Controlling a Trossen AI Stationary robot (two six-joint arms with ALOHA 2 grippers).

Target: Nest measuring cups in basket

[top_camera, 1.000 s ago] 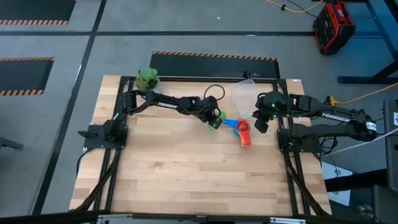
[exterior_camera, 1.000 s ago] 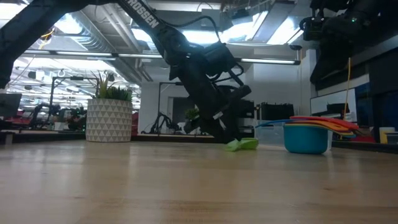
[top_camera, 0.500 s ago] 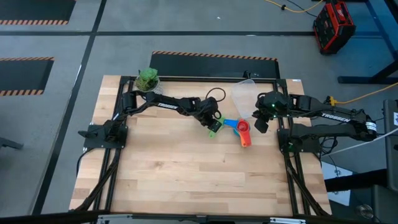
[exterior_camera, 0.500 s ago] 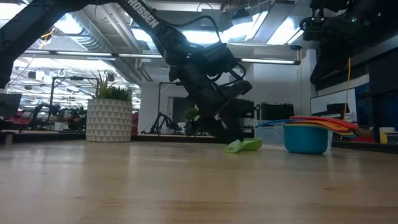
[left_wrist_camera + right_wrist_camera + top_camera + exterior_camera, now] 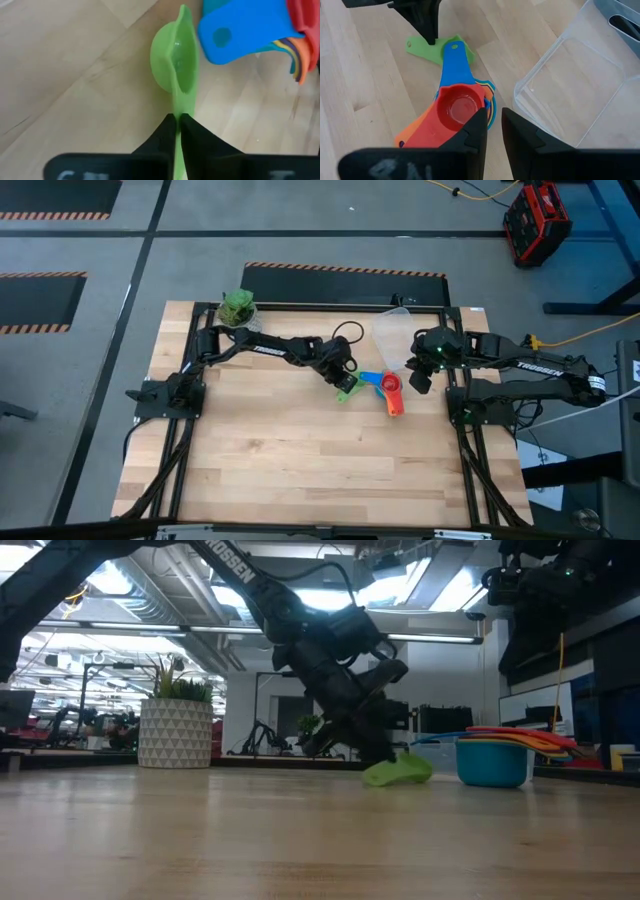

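Since a second ago the left gripper (image 5: 177, 120) has closed its jaws on the flat handle of the green measuring cup (image 5: 346, 393), and in the low view that cup (image 5: 398, 772) now sits tipped, a little farther toward the stack than before. Seen from the left wrist, the green cup stands on edge with its handle pinched between the two dark fingers (image 5: 192, 140).

From above, the green cup lies just at 9 o'clock of the stack of nested measuring cups (image 5: 388, 390), whose blue handle (image 5: 455, 65) reaches out over it; red sits on top of the stack, with orange, yellow and blues beneath.

At 12 o'clock of the stack, near the table's (image 5: 300, 470) far edge, stands the clear basket (image 5: 392, 332). Over its 3 o'clock side hangs the right gripper (image 5: 420, 375), jaws nearly together and holding nothing. A potted plant (image 5: 238, 307) stands at the table's far left corner.
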